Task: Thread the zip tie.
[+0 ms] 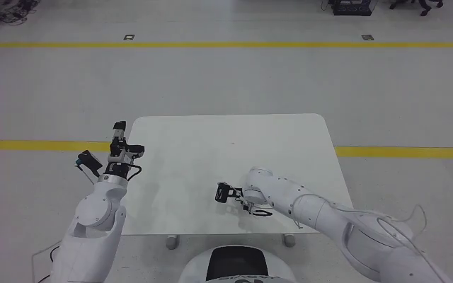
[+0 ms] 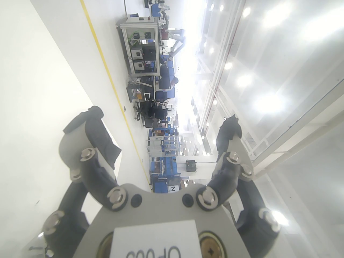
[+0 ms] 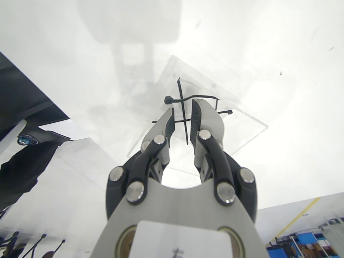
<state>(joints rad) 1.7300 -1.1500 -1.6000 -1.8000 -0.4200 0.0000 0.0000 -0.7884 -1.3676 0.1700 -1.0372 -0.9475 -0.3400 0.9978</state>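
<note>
Right wrist view, entry one," says the clerk. "What sits under the right gripper (image 3: 182,106)?"

"Item: a clear plate (image 3: 242,127) on the table (image 3: 255,41), bearing black ties laid crosswise. One zip tie (image 3: 185,130) runs lengthwise through the gap of the claw. The fingers are narrowly parted, one pad on either side, and neither touches it as far as I can tell. A second tie (image 3: 229,112) crosses it beneath the fingers."

"Top view?"

"Item: the right gripper (image 1: 221,192), low over the middle of the table toward its front edge. Item: the left gripper (image 1: 118,131), well apart at the table's left edge, pointing level."

"Condition of the left claw?"

"In its own wrist view the left gripper (image 2: 162,116) is spread wide, with nothing in it."

"Step in hand?"

"By my judgement, the pick-up. No tie looks looped, so threading is not yet begun."

"And the next move calls for what?"

"Closing on that one strand only and lifting it free of the crossing tie. Then the left gripper should come in for the head — the tail tip must meet the slot squarely, or it will skate past."
</note>
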